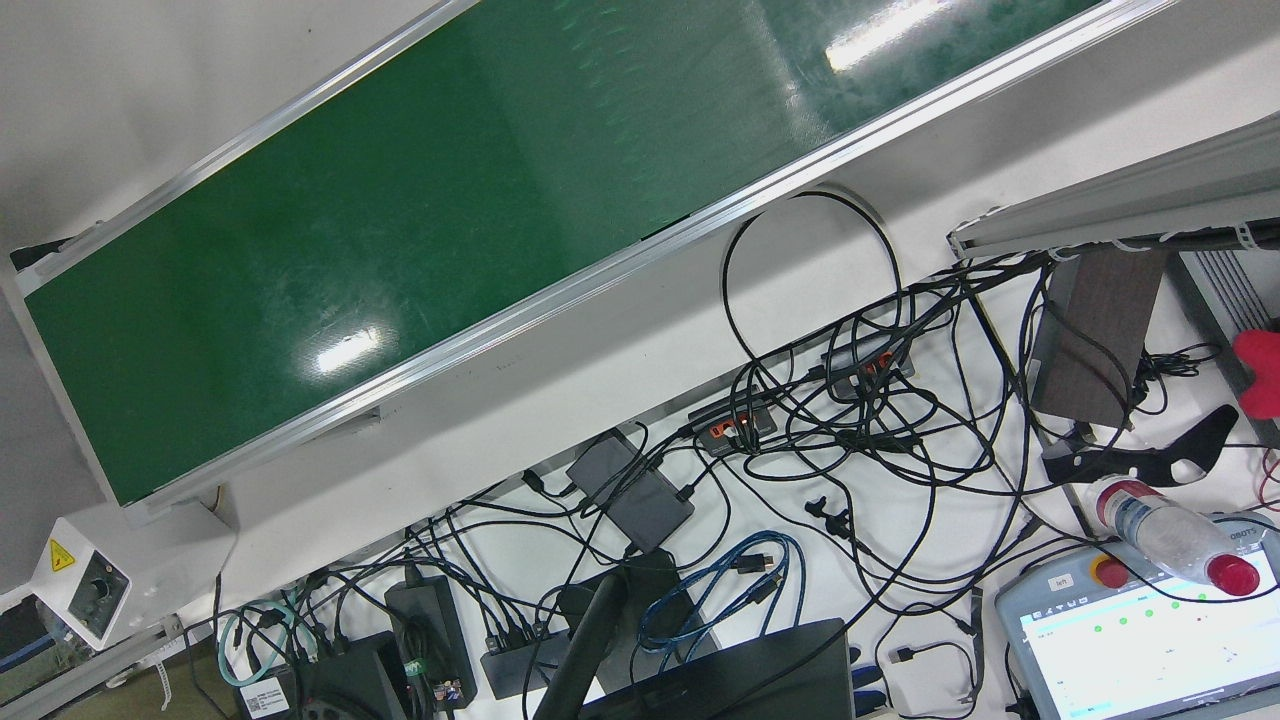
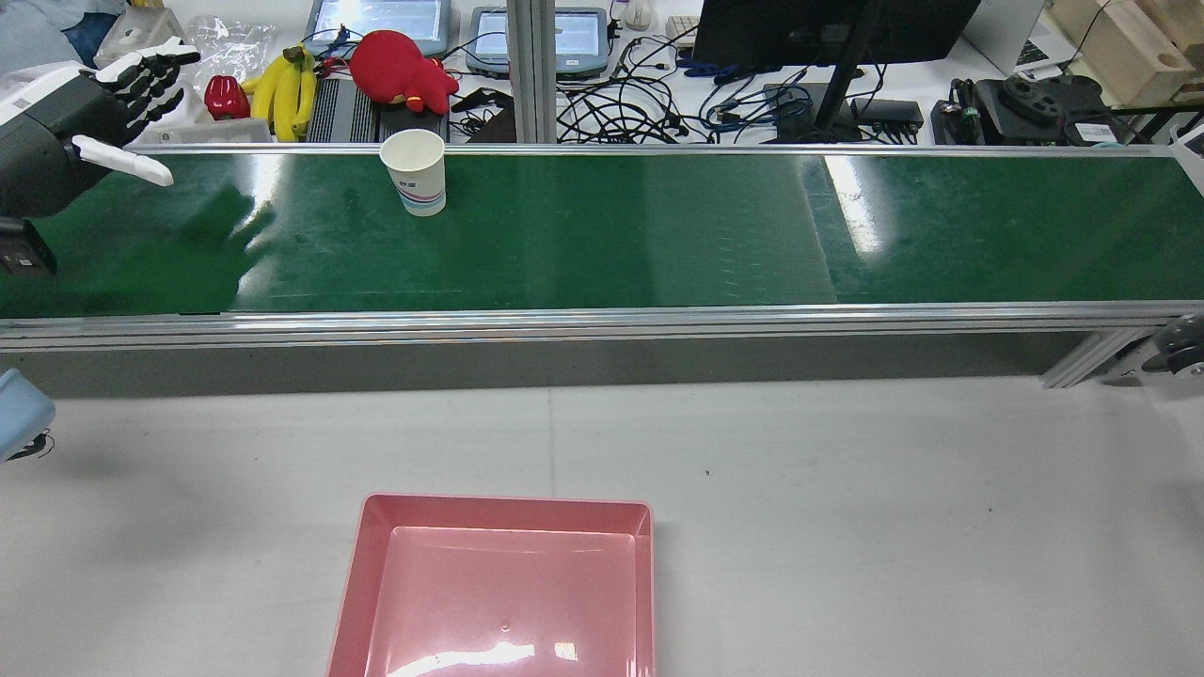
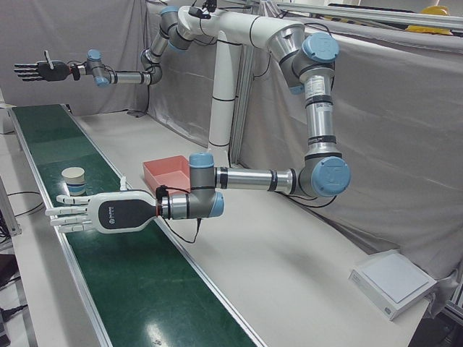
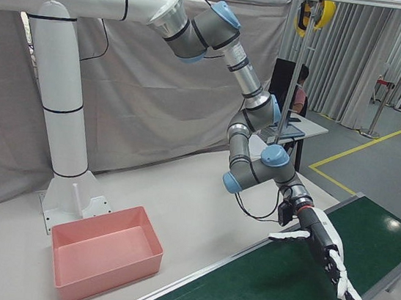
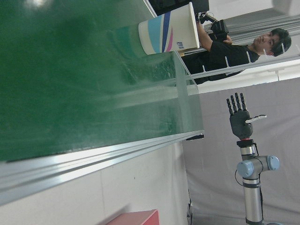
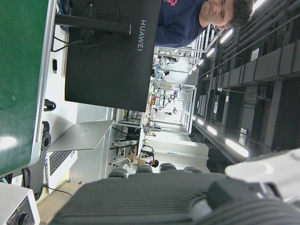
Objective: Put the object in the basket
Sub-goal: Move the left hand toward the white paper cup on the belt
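Note:
A white paper cup with coloured stripes stands upright on the green conveyor belt, near its far rail; it also shows as the cup and the cup. The pink basket sits on the white table in front of the belt with nothing in it. My left hand hovers open over the belt's left part, well left of the cup and apart from it; the same left hand has its fingers spread flat. My right hand is raised open, far along the belt, and holds nothing.
Behind the belt lie bananas, a red plush toy, tablets, a monitor and tangled cables. A person sits at a desk beyond the belt. A white box rests on the table's corner.

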Tool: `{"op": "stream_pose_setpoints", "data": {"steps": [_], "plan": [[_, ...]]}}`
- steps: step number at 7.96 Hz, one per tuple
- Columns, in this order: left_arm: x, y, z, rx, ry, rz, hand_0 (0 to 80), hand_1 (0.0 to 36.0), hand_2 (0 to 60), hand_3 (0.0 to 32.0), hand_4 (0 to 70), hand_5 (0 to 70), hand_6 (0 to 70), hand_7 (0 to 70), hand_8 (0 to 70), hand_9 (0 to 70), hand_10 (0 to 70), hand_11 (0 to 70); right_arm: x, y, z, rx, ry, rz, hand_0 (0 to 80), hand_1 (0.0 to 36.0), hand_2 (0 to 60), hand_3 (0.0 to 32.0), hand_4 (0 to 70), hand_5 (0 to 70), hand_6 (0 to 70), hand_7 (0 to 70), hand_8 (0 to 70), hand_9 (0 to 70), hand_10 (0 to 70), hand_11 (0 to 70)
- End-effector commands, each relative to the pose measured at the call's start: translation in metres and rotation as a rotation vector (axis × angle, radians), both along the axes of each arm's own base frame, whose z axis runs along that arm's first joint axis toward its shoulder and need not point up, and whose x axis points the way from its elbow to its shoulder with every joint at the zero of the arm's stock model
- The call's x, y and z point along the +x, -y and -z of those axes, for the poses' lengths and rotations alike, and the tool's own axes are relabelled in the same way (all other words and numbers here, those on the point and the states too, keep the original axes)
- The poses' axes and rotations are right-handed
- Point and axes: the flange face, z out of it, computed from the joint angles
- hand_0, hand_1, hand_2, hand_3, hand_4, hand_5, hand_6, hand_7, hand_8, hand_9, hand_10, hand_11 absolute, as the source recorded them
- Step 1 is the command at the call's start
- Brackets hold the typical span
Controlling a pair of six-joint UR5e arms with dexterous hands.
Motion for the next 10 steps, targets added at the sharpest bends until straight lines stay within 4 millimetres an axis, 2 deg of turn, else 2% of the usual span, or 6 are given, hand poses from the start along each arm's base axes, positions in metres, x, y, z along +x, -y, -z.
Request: {"op": "stream_pose_setpoints", "data": {"steps": [1, 2, 6, 10], "plan": [[0.001, 0.012, -0.004, -0.006, 0.002, 0.022, 55.1, 12.7, 0.0, 0.0, 3.7, 20.4, 0.0, 0.0, 0.0, 0.0, 1.9, 4.8, 0.000, 0.000, 0.000, 0.000, 0.000, 0.000, 0.0, 0.0, 0.0, 0.0, 0.0, 0.0, 0.0, 0.0, 0.0, 0.0, 0.0, 0.0], [0.001, 0.012, -0.004, -0.001, 0.021, 0.028, 56.1, 13.0, 0.0, 0.4, 2.5, 18.6, 0.0, 0.0, 0.0, 0.0, 1.6, 4.4, 0.000, 0.000, 0.000, 0.000, 0.000, 0.000, 0.0, 0.0, 0.0, 0.0, 0.0, 0.0, 0.0, 0.0, 0.0, 0.0, 0.0, 0.0], [0.010, 0.010, -0.006, 0.009, 0.062, 0.025, 56.4, 13.4, 0.0, 0.0, 3.6, 19.6, 0.0, 0.0, 0.0, 0.0, 1.6, 4.4, 0.000, 0.000, 0.000, 0.000, 0.000, 0.000, 0.0, 0.0, 0.0, 0.0, 0.0, 0.0, 0.0, 0.0, 0.0, 0.0, 0.0, 0.0], [0.022, 0.018, -0.022, -0.007, 0.089, 0.023, 55.4, 12.6, 0.0, 0.2, 2.6, 19.3, 0.0, 0.0, 0.0, 0.0, 1.8, 4.6, 0.000, 0.000, 0.001, 0.001, 0.000, 0.000, 0.0, 0.0, 0.0, 0.0, 0.0, 0.0, 0.0, 0.0, 0.0, 0.0, 0.0, 0.0]]}}
